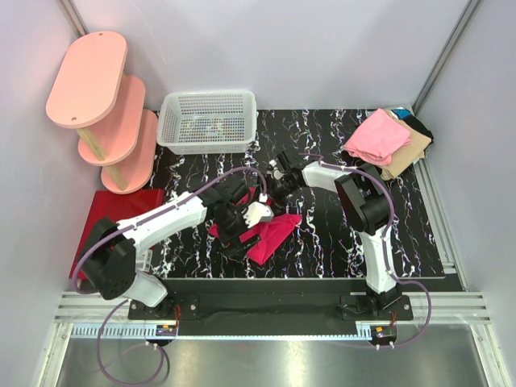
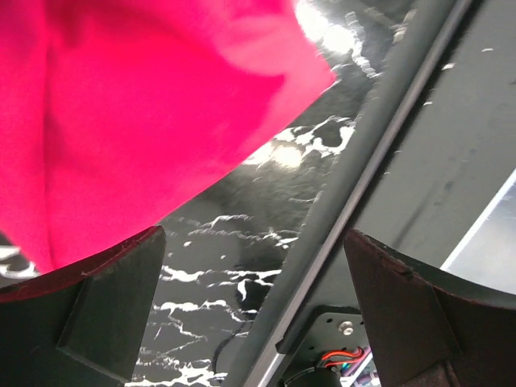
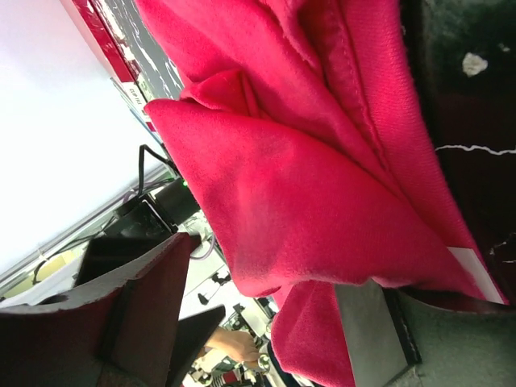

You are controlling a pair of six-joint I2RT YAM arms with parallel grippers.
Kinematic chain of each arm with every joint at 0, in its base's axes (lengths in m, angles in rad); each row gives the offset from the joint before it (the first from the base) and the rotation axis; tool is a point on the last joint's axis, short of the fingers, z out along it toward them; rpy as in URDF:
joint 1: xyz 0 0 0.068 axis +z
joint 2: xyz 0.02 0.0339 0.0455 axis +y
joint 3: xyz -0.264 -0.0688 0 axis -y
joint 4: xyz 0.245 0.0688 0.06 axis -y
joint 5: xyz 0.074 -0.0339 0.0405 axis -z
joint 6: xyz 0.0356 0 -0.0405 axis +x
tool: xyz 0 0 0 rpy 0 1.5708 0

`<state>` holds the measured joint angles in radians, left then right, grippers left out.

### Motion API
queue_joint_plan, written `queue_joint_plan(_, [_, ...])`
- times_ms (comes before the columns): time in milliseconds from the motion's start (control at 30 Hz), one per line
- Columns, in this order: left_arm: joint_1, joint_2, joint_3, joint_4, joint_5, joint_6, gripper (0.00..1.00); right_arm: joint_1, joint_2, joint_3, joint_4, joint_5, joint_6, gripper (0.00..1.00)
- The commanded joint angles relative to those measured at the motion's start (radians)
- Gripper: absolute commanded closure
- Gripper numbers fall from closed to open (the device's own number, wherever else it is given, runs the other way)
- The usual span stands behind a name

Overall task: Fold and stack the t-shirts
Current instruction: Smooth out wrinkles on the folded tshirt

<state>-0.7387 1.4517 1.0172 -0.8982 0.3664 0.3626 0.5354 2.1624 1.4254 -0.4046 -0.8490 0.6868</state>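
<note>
Soft magenta t-shirt [image 1: 272, 235], crumpled into thick folds, on the glossy black, white-veined table [image 1: 326, 238]. Left tool [image 2: 254, 242]: jaws wide apart, holding nothing, beside the cloth's edge. Right tool [image 3: 270, 266]: jaws apart, folds bunched between them.

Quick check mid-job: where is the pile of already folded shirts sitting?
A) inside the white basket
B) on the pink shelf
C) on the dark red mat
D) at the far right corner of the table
D: the folded stack, with the light pink shirt on top, sits at the far right corner of the table.
</note>
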Motion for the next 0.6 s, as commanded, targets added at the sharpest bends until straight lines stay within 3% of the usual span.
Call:
queue_joint_plan(0, [-0.036,0.038,0.106,-0.045,0.103,0.032,0.01,-0.006,-0.003,0.013,0.035,0.054,0.0,0.23])
queue_joint_plan(233, [-0.028,0.151,0.141,-0.018,0.079,0.068,0.01,-0.005,-0.029,-0.026,0.059,0.053,0.02,0.24])
queue_joint_plan(567, [0.073,0.294,0.175,0.064,0.045,0.09,0.01,-0.005,-0.119,-0.131,0.13,0.054,0.063,0.23])
